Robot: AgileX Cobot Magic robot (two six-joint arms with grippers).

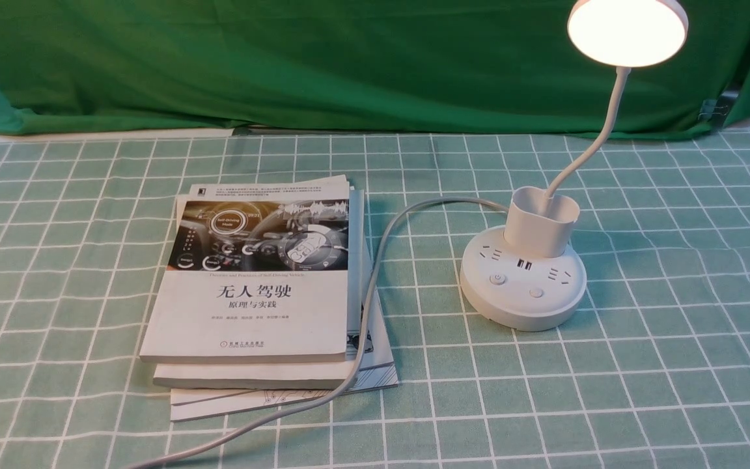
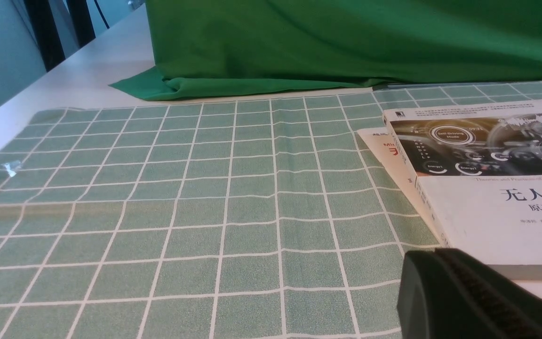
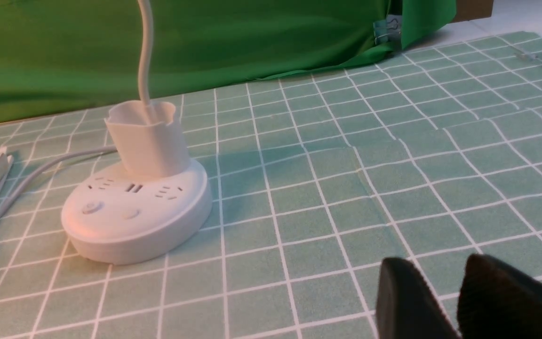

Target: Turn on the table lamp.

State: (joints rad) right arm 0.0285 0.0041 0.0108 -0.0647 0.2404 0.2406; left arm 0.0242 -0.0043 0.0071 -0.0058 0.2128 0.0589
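The white table lamp stands at the right of the checked cloth, and its round disc head [image 1: 627, 31] glows warm white. A thin gooseneck [image 1: 599, 137] curves down into the cup-shaped holder [image 1: 540, 221] on the round base [image 1: 523, 286], which bears sockets, USB ports and two buttons [image 1: 497, 279]. The right wrist view shows the base [image 3: 134, 221] well off from my right gripper [image 3: 435, 263], which is open and empty above the cloth. My left gripper [image 2: 435, 254] is shut on nothing, close to the books. Neither gripper shows in the front view.
A stack of books [image 1: 258, 286] lies left of the lamp, its top cover [image 2: 497, 188] near my left gripper. The lamp's grey cable [image 1: 375, 273] loops over the books' corner toward the front edge. A green backdrop cloth [image 1: 284, 58] hangs along the back.
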